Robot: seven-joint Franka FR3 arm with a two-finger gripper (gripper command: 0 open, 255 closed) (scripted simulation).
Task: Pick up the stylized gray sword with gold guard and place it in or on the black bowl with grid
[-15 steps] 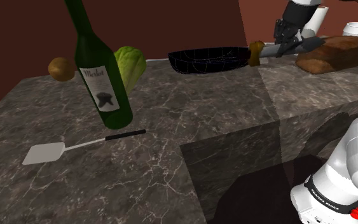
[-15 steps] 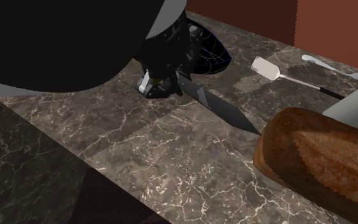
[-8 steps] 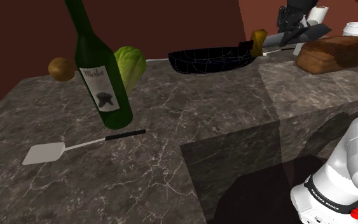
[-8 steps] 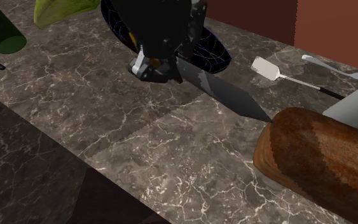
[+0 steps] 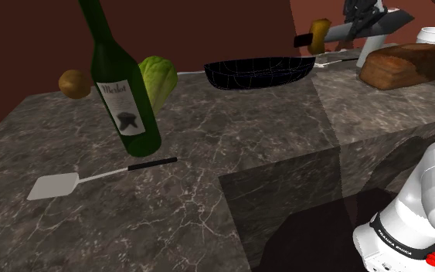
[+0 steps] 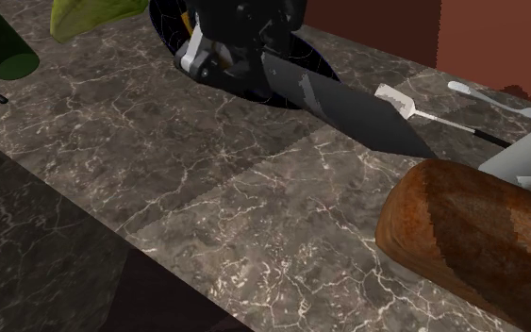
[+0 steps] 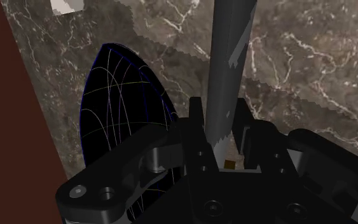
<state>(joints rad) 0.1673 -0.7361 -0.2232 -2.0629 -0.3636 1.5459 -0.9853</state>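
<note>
Wrist view: end effector (image 7: 225, 137) grips sword (image 7: 231, 57), prob. beside bowl (image 7: 117, 121) rim.

Two spatulas (image 5: 51, 185), one bottle (image 5: 123, 93), one bowl (image 5: 258, 73), one loaf (image 5: 405, 63).

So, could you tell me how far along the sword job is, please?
Done: the sword is clasped in the gripper and lifted off the counter. In hand: it hangs by the edge of the bowl, blade out over the counter. Left: carry it over the bowl and release it inside.
</note>
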